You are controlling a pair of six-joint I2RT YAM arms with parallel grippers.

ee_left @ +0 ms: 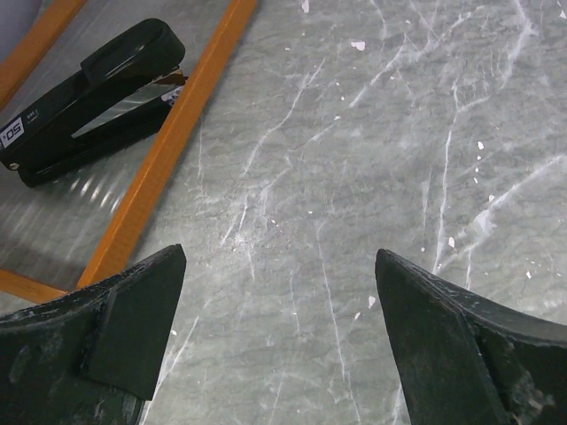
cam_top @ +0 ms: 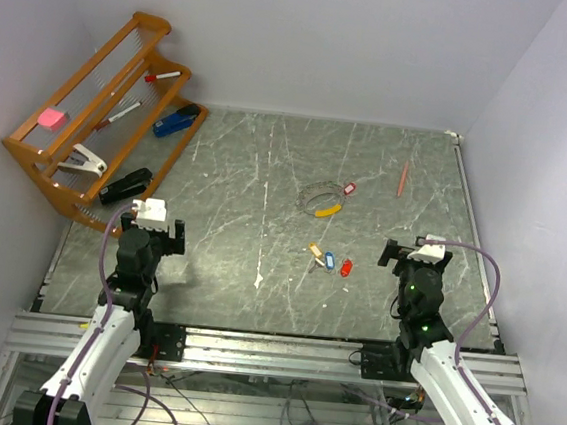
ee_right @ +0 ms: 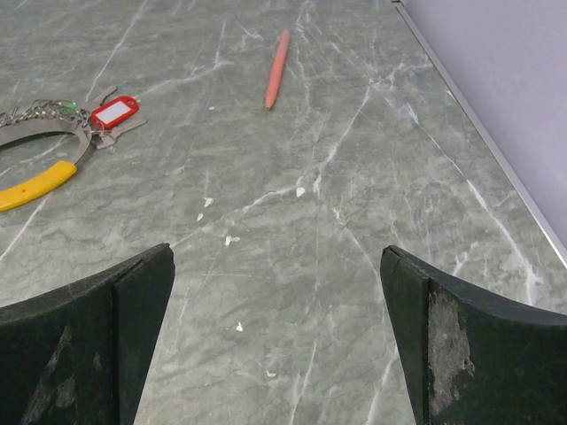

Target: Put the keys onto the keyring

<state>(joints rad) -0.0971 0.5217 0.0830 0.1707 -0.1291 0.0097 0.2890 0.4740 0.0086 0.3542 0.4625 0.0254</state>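
The keyring (cam_top: 317, 198), a thin silvery loop with a curved yellow piece (cam_top: 327, 211), lies mid-table; a red-tagged key (cam_top: 349, 189) lies against its right side. In the right wrist view the loop (ee_right: 40, 133), yellow piece (ee_right: 35, 186) and red tag (ee_right: 114, 112) show at far left. Three loose keys, orange-yellow (cam_top: 316, 249), blue (cam_top: 329, 260) and red (cam_top: 345, 268), lie nearer the arms. My left gripper (cam_top: 158, 223) is open and empty at the near left. My right gripper (cam_top: 408, 253) is open and empty, right of the loose keys.
An orange-red pencil (cam_top: 402, 179) lies at the back right, also in the right wrist view (ee_right: 277, 69). A wooden rack (cam_top: 97, 114) at the left holds staplers, a marker and a pink block; its black stapler (ee_left: 93, 88) and orange rail (ee_left: 168, 142) are close to my left gripper.
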